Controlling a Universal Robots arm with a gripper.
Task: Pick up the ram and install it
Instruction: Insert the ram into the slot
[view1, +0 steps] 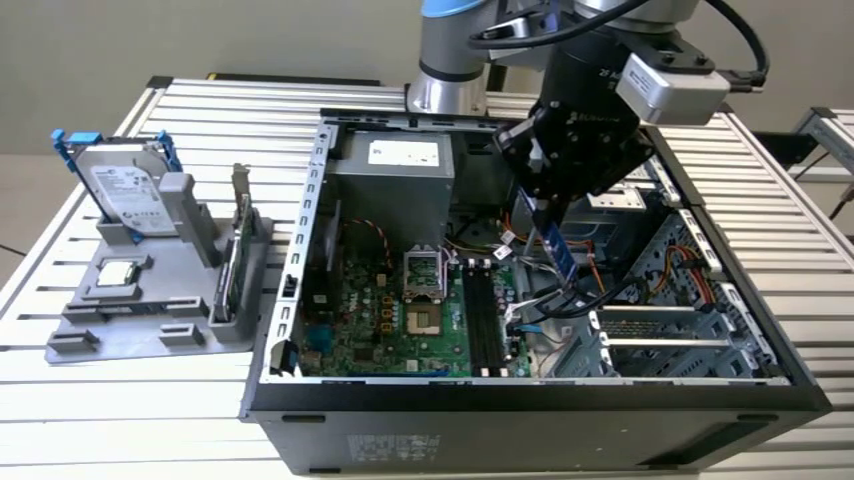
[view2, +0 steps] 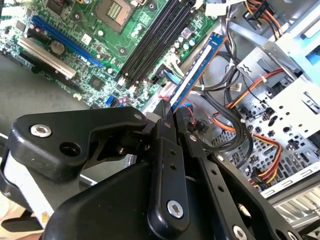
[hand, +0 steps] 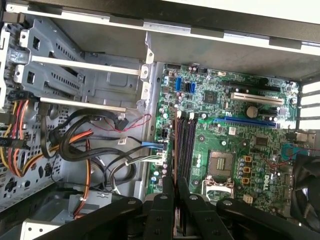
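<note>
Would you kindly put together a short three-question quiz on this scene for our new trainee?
1. True or false: the end effector is shut on the ram.
2. The ram hangs over: A) the gray holder, B) the open computer case, C) the bare table.
3. Which drive stands in the gray holder at the exterior view's left?

Key: 1 true; 2 B; 3 the hard drive.

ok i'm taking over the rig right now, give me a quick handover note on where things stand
Tool: shut on the ram, holding it partway along its length.
Ram: in the air inside the open computer case, above the cables beside the motherboard, not yet in the black memory slots.
Done: ram picked up and brought over the case.
Left: seat it in a slot.
</note>
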